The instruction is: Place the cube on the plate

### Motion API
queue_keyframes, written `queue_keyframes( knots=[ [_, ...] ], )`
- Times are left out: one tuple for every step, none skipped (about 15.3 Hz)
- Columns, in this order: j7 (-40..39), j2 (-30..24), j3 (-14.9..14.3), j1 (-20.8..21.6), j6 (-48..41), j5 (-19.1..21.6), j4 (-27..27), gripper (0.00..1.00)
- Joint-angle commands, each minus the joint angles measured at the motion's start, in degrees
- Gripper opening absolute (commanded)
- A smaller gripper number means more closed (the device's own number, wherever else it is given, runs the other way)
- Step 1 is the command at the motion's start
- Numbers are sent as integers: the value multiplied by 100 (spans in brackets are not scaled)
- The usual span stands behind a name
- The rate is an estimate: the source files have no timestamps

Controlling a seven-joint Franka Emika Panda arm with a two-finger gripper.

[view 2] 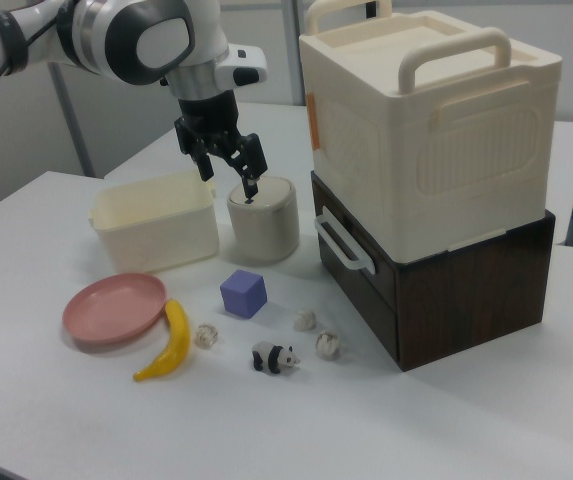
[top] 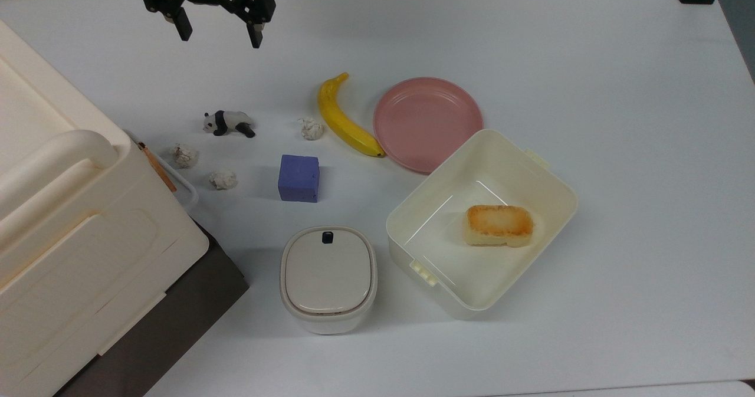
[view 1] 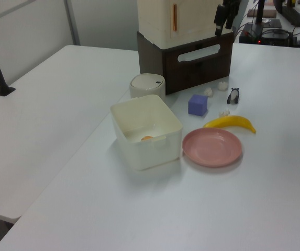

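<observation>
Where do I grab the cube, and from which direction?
Come straight down on the cube and close the open claw across two opposite flat side faces. It sits flat and alone on the table, and the banana and paper balls lie clear of it.

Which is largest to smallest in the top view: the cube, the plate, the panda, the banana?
1. Plate
2. Banana, nearly as long as the plate is wide, but thin
3. Cube
4. Panda
</observation>
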Motion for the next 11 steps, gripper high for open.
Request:
queue_keyframes(
  knots=[
    [-14, 53, -48, -371, 186, 30, 20, 100],
    [-14, 54, -48, -383, 186, 30, 20, 100],
    [-14, 62, -39, -409, 195, 30, 20, 100],
    [-23, 88, -48, -410, 195, 30, 29, 100],
    [-23, 97, -48, -410, 204, 22, 29, 100],
    [-23, 89, -48, -418, 204, 22, 29, 100],
    [-23, 89, -48, -427, 204, 22, 29, 100],
    [-23, 89, -48, -453, 204, 22, 29, 100],
    [-23, 97, -48, -462, 204, 13, 29, 100],
    [-40, 106, -48, -462, 204, 4, 29, 100],
    [-58, 150, -48, -462, 204, -13, 29, 100]
  ],
)
